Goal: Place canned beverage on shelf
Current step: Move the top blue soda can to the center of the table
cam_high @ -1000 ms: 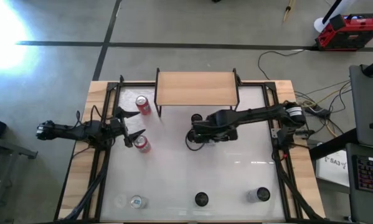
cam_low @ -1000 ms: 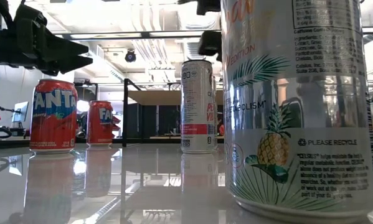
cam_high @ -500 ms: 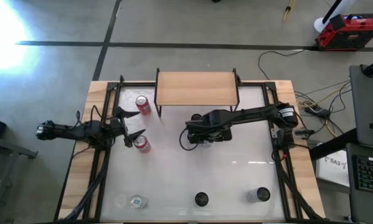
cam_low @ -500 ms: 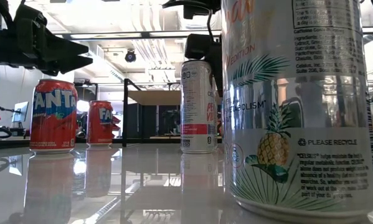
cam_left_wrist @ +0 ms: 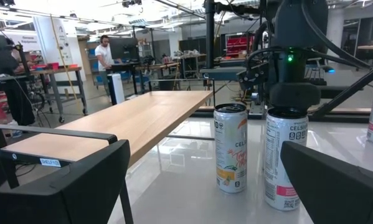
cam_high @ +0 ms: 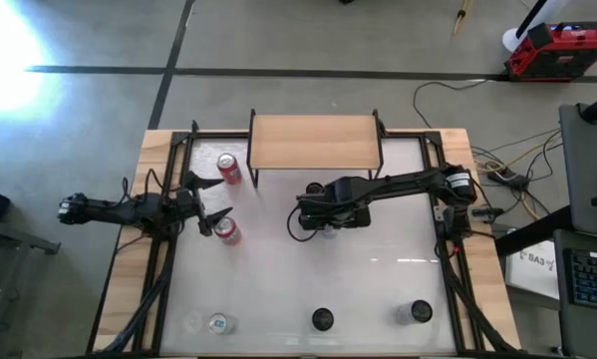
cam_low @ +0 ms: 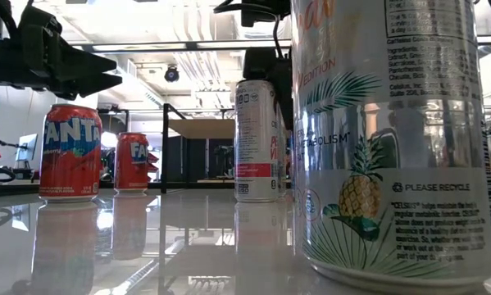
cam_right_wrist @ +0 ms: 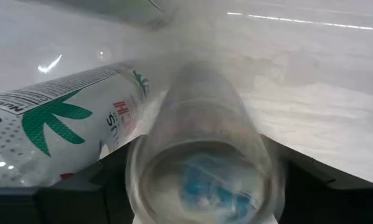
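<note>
A tall white can with a pink band (cam_left_wrist: 286,158) stands upright on the white table. My right gripper (cam_right_wrist: 198,186) points down over it, open, one dark finger on each side of the can's top (cam_right_wrist: 202,180). In the high view the gripper (cam_high: 316,217) covers the can. A can with a green leaf print (cam_right_wrist: 61,130) stands close beside it. The shelf (cam_high: 315,142), tan-topped on black legs, stands at the table's far edge with nothing on top. My left gripper (cam_high: 210,199) waits open at the table's left, level. My right gripper comes at the white can from above, pointing down, with one finger (cam_right_wrist: 80,186) on each side of the can's top rim (cam_low: 256,82). The can stands upright with its base on the table. I cannot tell whether the fingers touch it.
Two red Fanta cans (cam_high: 228,167) (cam_high: 228,231) stand at the left, beside my left gripper. Three more cans stand along the near edge (cam_high: 216,323) (cam_high: 322,319) (cam_high: 414,313); the middle one (cam_low: 393,139) fills the right of the low view.
My right gripper has edged toward the table's left and sunk a little, coming from beside the white can's top to straight over it. The can has shifted slightly toward the table's left.
</note>
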Robot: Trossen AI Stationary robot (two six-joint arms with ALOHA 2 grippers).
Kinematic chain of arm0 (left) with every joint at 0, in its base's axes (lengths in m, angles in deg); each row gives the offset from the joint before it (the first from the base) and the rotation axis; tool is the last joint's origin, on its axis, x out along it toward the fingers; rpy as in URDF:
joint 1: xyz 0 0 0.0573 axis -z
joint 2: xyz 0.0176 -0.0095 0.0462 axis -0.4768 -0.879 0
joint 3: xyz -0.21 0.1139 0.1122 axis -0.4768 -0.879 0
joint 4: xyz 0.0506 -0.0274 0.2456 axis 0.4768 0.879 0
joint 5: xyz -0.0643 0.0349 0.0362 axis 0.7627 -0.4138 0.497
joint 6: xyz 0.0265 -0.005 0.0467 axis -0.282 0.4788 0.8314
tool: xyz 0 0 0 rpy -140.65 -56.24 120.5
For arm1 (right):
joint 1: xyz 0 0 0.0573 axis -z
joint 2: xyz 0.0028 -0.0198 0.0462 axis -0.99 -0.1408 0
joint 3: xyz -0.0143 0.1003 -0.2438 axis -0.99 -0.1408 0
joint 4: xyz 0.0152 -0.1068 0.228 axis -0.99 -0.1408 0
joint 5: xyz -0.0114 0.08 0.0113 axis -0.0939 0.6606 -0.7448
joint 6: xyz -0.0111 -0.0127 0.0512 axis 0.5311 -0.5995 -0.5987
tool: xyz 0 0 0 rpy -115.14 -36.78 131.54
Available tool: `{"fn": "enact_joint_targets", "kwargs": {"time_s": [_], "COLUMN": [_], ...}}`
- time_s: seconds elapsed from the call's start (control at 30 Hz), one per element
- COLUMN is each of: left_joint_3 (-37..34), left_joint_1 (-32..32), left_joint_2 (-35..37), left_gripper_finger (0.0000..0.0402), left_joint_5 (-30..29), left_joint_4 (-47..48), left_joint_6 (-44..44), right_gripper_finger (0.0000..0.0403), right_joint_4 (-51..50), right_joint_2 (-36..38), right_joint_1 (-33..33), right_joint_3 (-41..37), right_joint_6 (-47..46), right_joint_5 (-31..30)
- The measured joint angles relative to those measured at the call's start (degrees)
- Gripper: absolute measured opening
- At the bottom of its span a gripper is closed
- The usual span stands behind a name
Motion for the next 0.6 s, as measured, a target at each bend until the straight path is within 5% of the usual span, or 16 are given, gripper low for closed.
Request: {"fn": "enact_joint_targets", "kwargs": {"time_s": [0.6], "left_joint_3": [0.0], "left_joint_1": [0.0], "left_joint_2": [0.0], "left_gripper_finger": [0.0400], "left_joint_5": [0.0], "left_joint_4": [0.0], "left_joint_6": [0.0], "right_gripper_finger": [0.0306], "right_joint_4": [-5.2], "right_joint_2": [7.5], "right_joint_1": [-1.8], "right_joint_3": [3.6], "right_joint_6": [4.9], "right_joint_5": [-2.3]}}
